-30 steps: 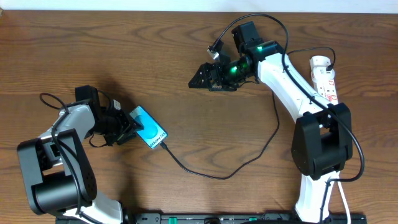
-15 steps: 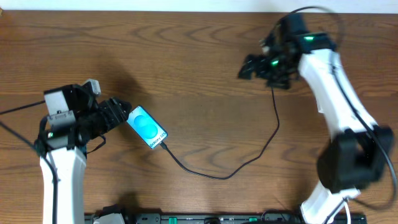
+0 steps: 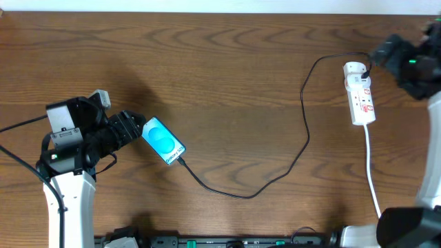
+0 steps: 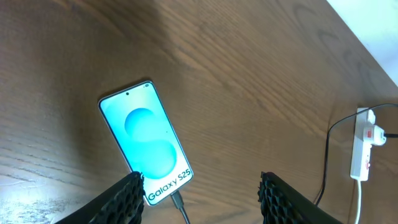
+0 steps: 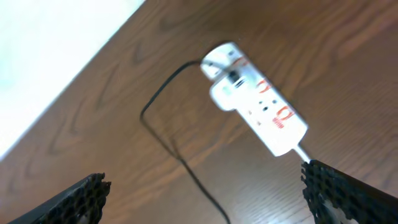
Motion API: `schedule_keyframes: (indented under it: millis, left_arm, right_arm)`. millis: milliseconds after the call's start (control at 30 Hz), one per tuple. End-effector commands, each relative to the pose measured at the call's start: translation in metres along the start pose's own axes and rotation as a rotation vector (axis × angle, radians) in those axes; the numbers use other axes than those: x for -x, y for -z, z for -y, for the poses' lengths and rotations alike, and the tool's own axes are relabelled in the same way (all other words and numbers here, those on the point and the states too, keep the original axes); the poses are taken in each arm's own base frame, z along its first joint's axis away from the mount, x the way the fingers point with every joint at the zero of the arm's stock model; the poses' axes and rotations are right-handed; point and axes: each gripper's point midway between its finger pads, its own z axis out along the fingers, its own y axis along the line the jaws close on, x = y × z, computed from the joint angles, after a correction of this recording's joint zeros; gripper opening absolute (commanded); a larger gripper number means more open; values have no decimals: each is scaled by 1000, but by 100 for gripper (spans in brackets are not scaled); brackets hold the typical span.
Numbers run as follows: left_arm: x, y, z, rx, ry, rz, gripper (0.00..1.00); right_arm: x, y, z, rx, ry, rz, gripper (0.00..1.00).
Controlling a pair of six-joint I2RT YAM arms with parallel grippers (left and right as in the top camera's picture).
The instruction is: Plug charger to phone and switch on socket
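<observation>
The phone (image 3: 164,140) lies face up on the wood at the left, its blue screen lit (image 4: 144,140). The charger (image 3: 234,195), a thin black cable, has its plug tip (image 4: 179,202) at the phone's bottom edge; it loops right and up to the socket (image 3: 360,93). My left gripper (image 3: 135,128) is open just left of the phone, and the phone's lower end shows between its fingers (image 4: 200,190), untouched. My right gripper (image 3: 383,52) hovers open beside the socket's far end. The socket (image 5: 258,106) and cable (image 5: 168,134) lie ahead of its wide jaws (image 5: 205,183).
The strip's white cord (image 3: 372,172) runs from the socket toward the front edge. A black rail (image 3: 227,241) lines the table's front. The table's back edge (image 3: 207,11) meets a white wall. The socket also shows far right in the left wrist view (image 4: 360,149).
The right arm swung from the back middle of the table to the far right by the socket. The left gripper opened and drew back from the phone's end.
</observation>
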Motion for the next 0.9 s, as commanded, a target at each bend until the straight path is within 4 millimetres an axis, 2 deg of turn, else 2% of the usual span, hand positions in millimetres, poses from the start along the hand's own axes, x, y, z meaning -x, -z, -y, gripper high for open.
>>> schedule_keyframes:
  millis: [0, 167, 300, 433, 600, 800, 867]
  left_arm:
    - [2, -1, -3, 11, -4, -1, 60]
    - [1, 0, -3, 12, -3, -3, 60]
    - [0, 0, -3, 13, -1, -7, 61]
    - [0, 0, -3, 14, 0, -9, 61]
    - [-2, 0, -4, 16, 4, -15, 61]
    - [-2, 0, -5, 20, 4, -14, 61]
    - [-1, 0, -8, 37, 5, -10, 61]
  right_arm:
    - [9, -20, 3, 180, -20, -90, 99]
    - [13, -57, 22, 302, 49, -163, 99]
    - [-3, -94, 38, 305, 154, -245, 99]
    - [-16, -119, 49, 300, 233, -295, 99]
    - [-23, -139, 65, 230, 276, -323, 99]
    - [-27, -156, 61, 237, 290, -333, 99]
    - [-30, -164, 55, 248, 318, -333, 99]
